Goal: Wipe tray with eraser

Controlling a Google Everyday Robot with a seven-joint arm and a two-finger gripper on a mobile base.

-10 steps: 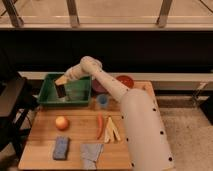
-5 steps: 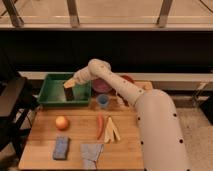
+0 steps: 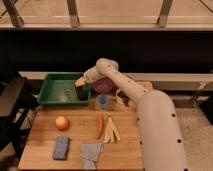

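Note:
The green tray (image 3: 60, 92) stands at the back left of the wooden table. My gripper (image 3: 80, 84) reaches over the tray's right end, shut on a dark block, the eraser (image 3: 81, 92). The eraser's lower end is down inside the tray near its right wall. The white arm runs from the lower right up and over to the tray.
On the table are a blue cup (image 3: 102, 101), a reddish bowl (image 3: 105, 84) behind it, an orange fruit (image 3: 61, 122), a red carrot-like piece (image 3: 100, 125), yellow strips (image 3: 113, 130), a blue sponge (image 3: 61, 148) and a grey cloth (image 3: 91, 154). A dark chair (image 3: 12, 107) stands at the left.
My gripper has moved with the eraser from the tray's middle toward its right end and lower into the tray.

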